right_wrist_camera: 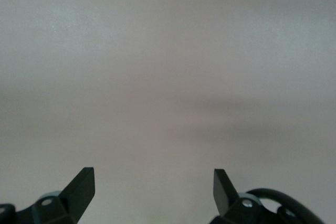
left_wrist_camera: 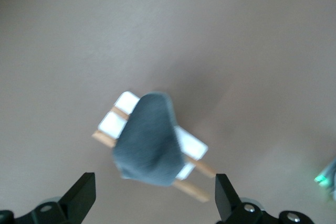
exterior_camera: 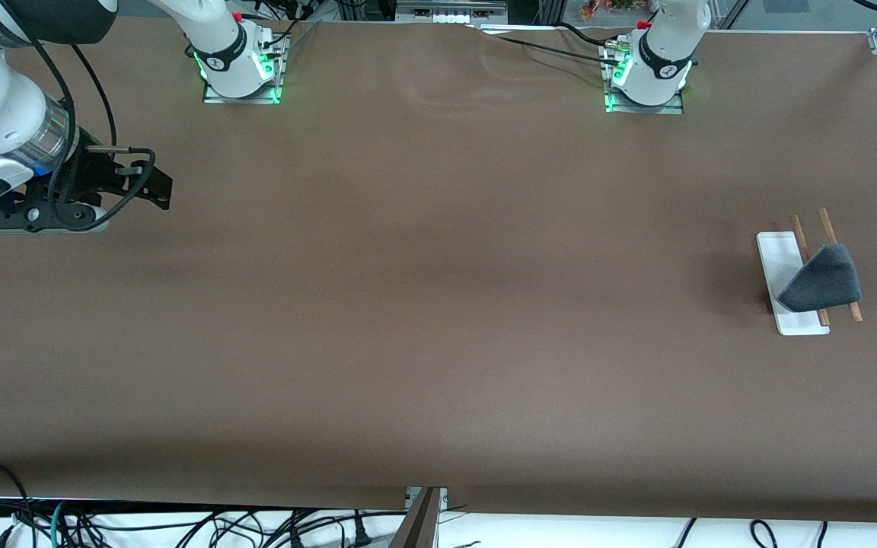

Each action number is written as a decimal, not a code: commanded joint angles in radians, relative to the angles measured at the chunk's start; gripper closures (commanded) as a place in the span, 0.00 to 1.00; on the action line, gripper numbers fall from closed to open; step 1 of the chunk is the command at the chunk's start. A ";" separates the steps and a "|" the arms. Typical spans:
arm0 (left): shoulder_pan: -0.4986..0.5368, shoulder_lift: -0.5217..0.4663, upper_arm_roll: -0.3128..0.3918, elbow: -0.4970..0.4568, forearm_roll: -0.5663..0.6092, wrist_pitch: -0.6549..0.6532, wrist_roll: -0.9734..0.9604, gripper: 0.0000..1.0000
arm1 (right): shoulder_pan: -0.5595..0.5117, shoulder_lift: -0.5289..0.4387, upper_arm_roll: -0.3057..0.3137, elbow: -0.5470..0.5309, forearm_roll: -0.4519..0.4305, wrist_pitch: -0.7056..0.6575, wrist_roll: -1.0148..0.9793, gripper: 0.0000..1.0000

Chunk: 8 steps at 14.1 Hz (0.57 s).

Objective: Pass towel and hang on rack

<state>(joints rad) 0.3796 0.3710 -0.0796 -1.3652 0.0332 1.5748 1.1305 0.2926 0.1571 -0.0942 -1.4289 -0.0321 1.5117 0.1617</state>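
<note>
Dark grey is the face of the towel (exterior_camera: 823, 280) that we see: it hangs draped over the two brown wooden rods of the rack (exterior_camera: 785, 262), covering their middle, while the rod ends stick out past the cloth on both sides. The rack stands on its flat white base on the brown worktop (exterior_camera: 438, 304), at the left arm's end. We see nothing else lying beside the rack; the brown surface around it is bare, and the only other items are the two arm bases, both farther from the front camera than the rack.

The left tool (left_wrist_camera: 155, 195) hangs in the air beside the rack, out toward the worktop's end, its fingers spread wide with nothing between them. The right tool (exterior_camera: 158, 186) waits over the worktop well apart from the rack, at the right arm's end; its fingers are likewise apart and hold nothing.
</note>
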 commanded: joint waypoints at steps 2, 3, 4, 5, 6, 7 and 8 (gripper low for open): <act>-0.144 -0.095 0.017 -0.037 0.000 -0.050 -0.343 0.00 | 0.004 -0.008 0.002 0.004 0.000 -0.012 0.018 0.00; -0.175 -0.131 0.017 -0.063 -0.003 -0.053 -0.527 0.00 | 0.004 -0.007 0.002 0.004 0.000 -0.012 0.018 0.00; -0.203 -0.159 0.017 -0.086 -0.004 -0.044 -0.636 0.00 | 0.004 -0.008 0.002 0.004 0.000 -0.012 0.018 0.00; -0.230 -0.182 0.018 -0.107 -0.004 -0.039 -0.740 0.00 | 0.004 -0.007 0.002 0.002 0.000 -0.012 0.018 0.00; -0.258 -0.217 0.018 -0.144 -0.004 -0.021 -0.835 0.00 | 0.004 -0.008 0.002 0.004 0.000 -0.012 0.018 0.00; -0.295 -0.249 0.023 -0.184 -0.004 0.016 -0.930 0.00 | 0.004 -0.007 0.002 0.004 0.000 -0.012 0.018 0.00; -0.318 -0.273 0.026 -0.217 -0.004 0.063 -1.037 0.00 | 0.004 -0.008 0.002 0.002 0.000 -0.012 0.018 0.00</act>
<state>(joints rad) 0.1156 0.1947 -0.0772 -1.4571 0.0327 1.5534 0.2676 0.2929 0.1572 -0.0939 -1.4290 -0.0321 1.5116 0.1618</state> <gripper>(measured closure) 0.000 0.000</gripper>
